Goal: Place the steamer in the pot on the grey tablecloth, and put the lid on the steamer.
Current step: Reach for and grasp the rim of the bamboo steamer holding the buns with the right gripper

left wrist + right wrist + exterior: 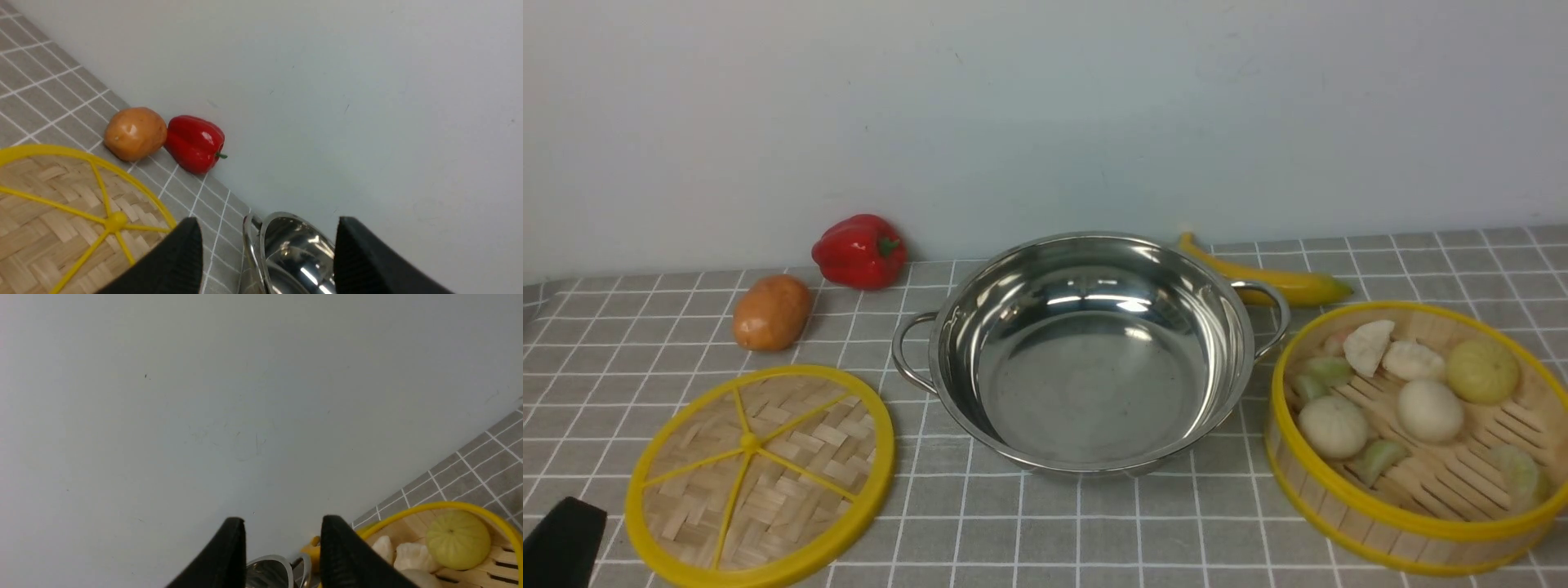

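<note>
Clearly the steamer (pixel 449 504) lies just ahead of the right gripper's (pixel 282 521) spread, empty jaws — the left gripper (pixel 268 222), likewise spread, is farther off.

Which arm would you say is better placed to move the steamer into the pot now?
Right, I would say. The steamer sits on the right of the pot, and the open right gripper looks onto its rim. The left gripper is over by the lid.
</note>
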